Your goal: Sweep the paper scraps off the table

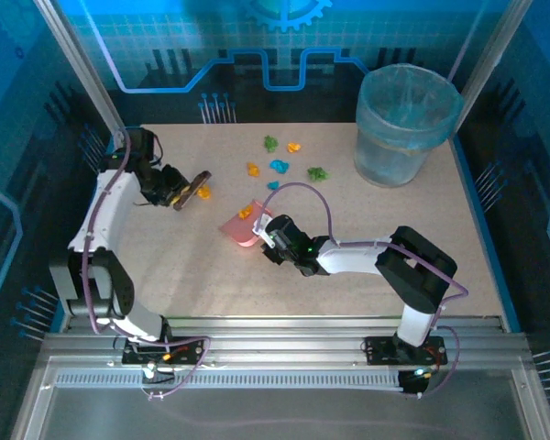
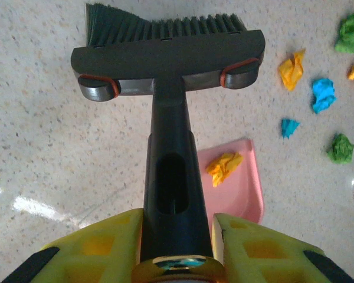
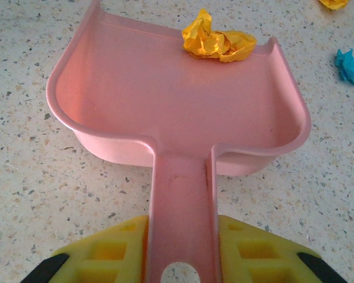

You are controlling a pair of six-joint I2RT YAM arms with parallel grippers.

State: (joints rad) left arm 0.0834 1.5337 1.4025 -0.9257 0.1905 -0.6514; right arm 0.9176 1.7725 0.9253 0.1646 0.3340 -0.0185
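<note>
Several paper scraps lie on the table (image 1: 174, 275) in a loose group: green (image 1: 270, 143), orange (image 1: 253, 169) and blue (image 1: 278, 166). One orange scrap (image 3: 215, 41) rests on the front lip of the pink dustpan (image 3: 165, 100), which sits flat on the board. My right gripper (image 3: 180, 247) is shut on the dustpan's handle. My left gripper (image 2: 177, 233) is shut on the dark brush's handle (image 2: 171, 177). The brush head (image 2: 168, 53) hovers left of the dustpan (image 1: 243, 226), bristles pointing away. Another orange scrap (image 1: 203, 192) lies beside the brush (image 1: 192, 189).
A translucent blue bin (image 1: 403, 124) with a liner stands at the back right corner. The silver-blue frame (image 1: 481, 229) runs along the table's right side. Bare board stretches between the dustpan and the near edge.
</note>
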